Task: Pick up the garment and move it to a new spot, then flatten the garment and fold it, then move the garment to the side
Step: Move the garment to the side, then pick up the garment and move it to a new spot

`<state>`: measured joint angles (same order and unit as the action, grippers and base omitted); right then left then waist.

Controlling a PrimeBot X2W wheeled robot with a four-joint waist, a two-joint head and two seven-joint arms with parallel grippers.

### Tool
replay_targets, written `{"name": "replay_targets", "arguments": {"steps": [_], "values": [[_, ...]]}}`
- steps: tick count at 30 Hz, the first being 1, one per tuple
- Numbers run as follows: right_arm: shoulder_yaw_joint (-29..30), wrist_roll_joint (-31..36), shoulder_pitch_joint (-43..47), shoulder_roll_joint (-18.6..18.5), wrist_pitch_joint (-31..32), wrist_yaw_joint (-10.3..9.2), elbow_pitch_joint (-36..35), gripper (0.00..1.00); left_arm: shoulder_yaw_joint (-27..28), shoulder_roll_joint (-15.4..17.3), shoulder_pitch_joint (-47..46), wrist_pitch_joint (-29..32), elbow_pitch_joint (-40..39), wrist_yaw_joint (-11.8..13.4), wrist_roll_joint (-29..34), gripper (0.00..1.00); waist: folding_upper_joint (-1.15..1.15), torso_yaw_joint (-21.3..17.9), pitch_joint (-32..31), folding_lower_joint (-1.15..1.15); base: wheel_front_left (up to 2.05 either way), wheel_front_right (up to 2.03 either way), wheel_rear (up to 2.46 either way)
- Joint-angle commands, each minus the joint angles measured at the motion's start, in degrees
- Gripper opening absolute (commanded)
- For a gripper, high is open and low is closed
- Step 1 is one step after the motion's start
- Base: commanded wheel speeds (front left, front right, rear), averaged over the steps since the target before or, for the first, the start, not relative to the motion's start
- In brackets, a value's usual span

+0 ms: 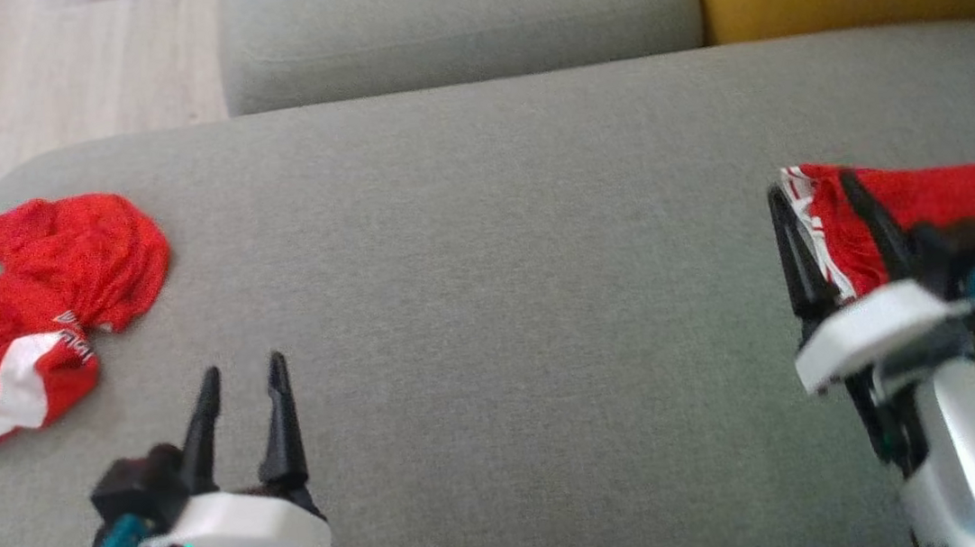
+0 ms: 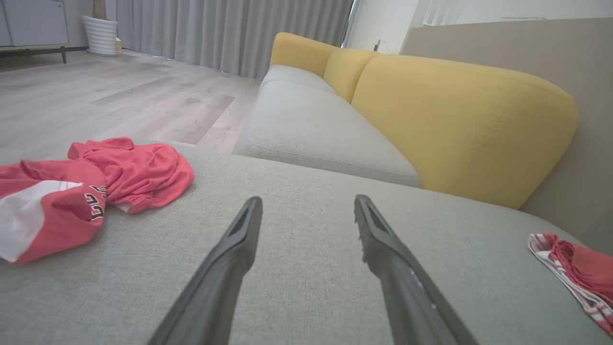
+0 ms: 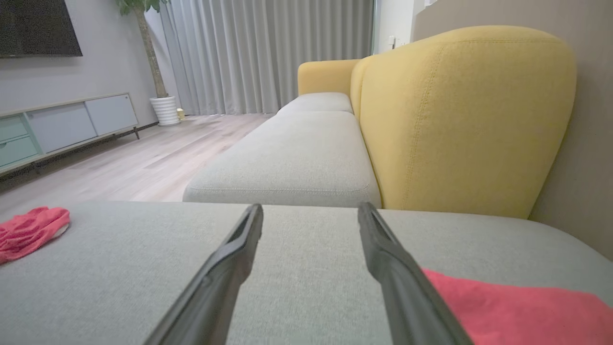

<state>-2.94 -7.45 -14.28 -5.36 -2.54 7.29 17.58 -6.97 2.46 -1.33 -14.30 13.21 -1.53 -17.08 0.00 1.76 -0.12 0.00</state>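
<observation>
The folded red garment (image 1: pixel 942 198) lies on the gray couch (image 1: pixel 487 264), at the right side. The right gripper (image 1: pixel 809 183) is at its left edge, fingers wide, holding nothing. The left gripper (image 1: pixel 244 367) is wide too, near a crumpled red shirt (image 1: pixel 62 273).

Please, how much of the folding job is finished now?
Done, it seems: a flat, folded red cloth garment lies at the right side of the grey sofa cushion. In hand: nothing; the right tool stands open at its edge, left tool open too. Left: possibly the crumpled red-and-white garment.
</observation>
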Motion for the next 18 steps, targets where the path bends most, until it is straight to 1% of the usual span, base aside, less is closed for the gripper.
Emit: {"name": "replay_targets", "arguments": {"steps": [1,6,9,13,18], "values": [[-0.6,0.6,-1.2,0.4,-1.0,0.2,-2.5,1.0,1.3,0.4,-1.4,-0.7,-1.9,0.1,0.4,1.0,0.0,0.9,-0.9,0.0,0.0,0.0,0.0],[0.8,2.2,5.1,2.1,-4.0,0.2,-4.2,1.0,0.0,0.4,0.4,-0.7,-2.1,0.8,0.2,1.0,0.0,1.7,-1.9,0.0,0.0,0.0,0.0],[1.6,3.7,8.5,2.4,-6.0,0.2,-5.2,1.0,-0.6,0.4,1.1,-0.7,-2.8,0.7,2.0,1.0,0.0,2.2,-2.5,0.0,0.0,0.0,0.0],[1.7,2.1,11.1,2.4,-7.3,0.2,-5.6,1.0,-0.4,0.4,2.1,-0.7,-4.0,1.2,1.8,1.0,0.0,2.1,-3.1,0.0,0.0,0.0,0.0],[1.2,1.1,11.9,2.5,-7.4,0.2,-5.6,1.0,-0.6,0.4,3.1,-0.7,-4.9,1.7,1.4,1.0,0.0,1.4,-3.4,0.0,0.0,0.0,0.0]]}}
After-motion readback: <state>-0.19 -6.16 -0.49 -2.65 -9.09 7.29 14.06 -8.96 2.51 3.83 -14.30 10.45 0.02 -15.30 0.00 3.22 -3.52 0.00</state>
